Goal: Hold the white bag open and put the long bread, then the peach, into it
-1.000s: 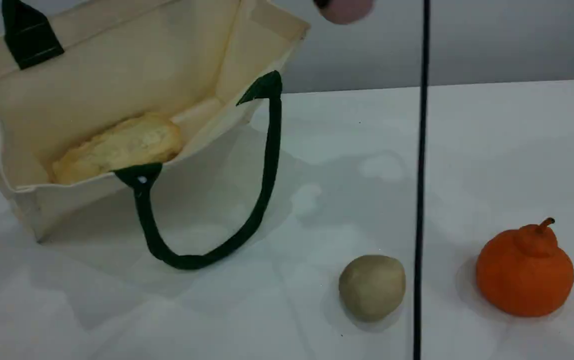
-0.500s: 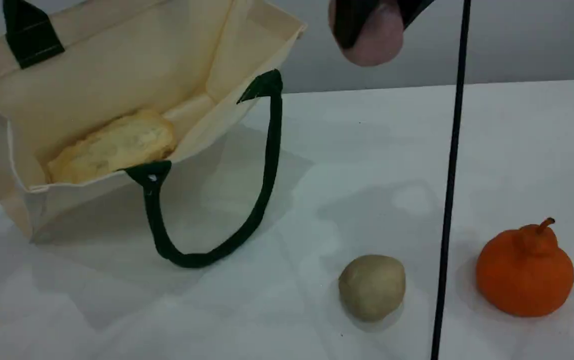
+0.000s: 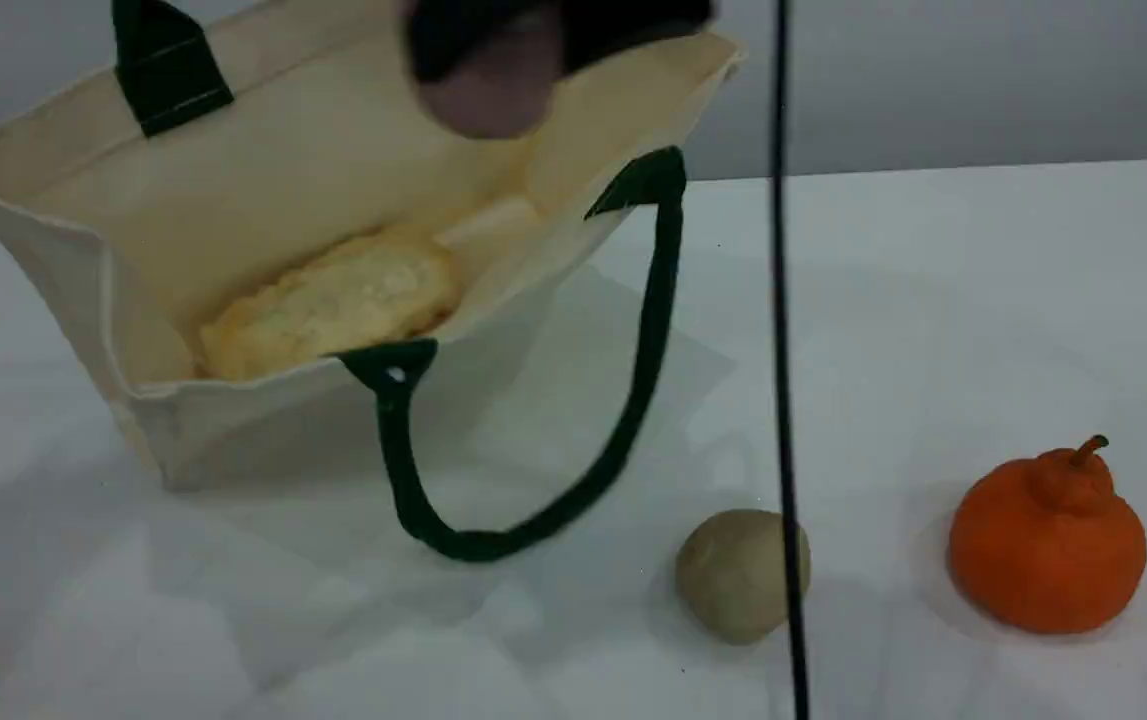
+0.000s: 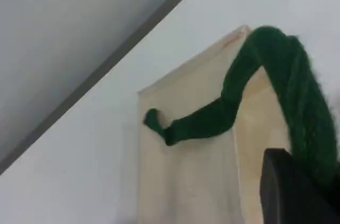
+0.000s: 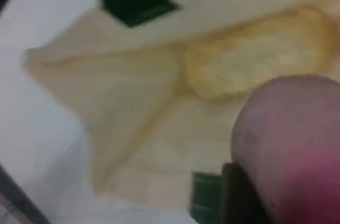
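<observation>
The white bag [image 3: 263, 180] stands open at the left, its mouth tilted toward the camera. The long bread [image 3: 333, 305] lies inside on the bottom, also seen from above as the long bread [image 5: 260, 59]. My right gripper [image 3: 533, 30] hangs over the bag's mouth, shut on the peach [image 3: 493, 90]. Close up, the peach [image 5: 289, 144] fills the lower right of the right wrist view. My left gripper [image 4: 297, 192] is shut on the bag's far green handle [image 4: 287, 80], holding that side up. It is outside the scene view.
The bag's near green handle [image 3: 633, 400] droops onto the table. A tan ball [image 3: 733, 575] sits front centre and an orange stemmed fruit [image 3: 1048, 545] front right. A thin black cable [image 3: 781, 300] hangs vertically just right of the bag.
The right gripper carried the peach left and down, from right of the bag to above its mouth. The bag shifted to the right.
</observation>
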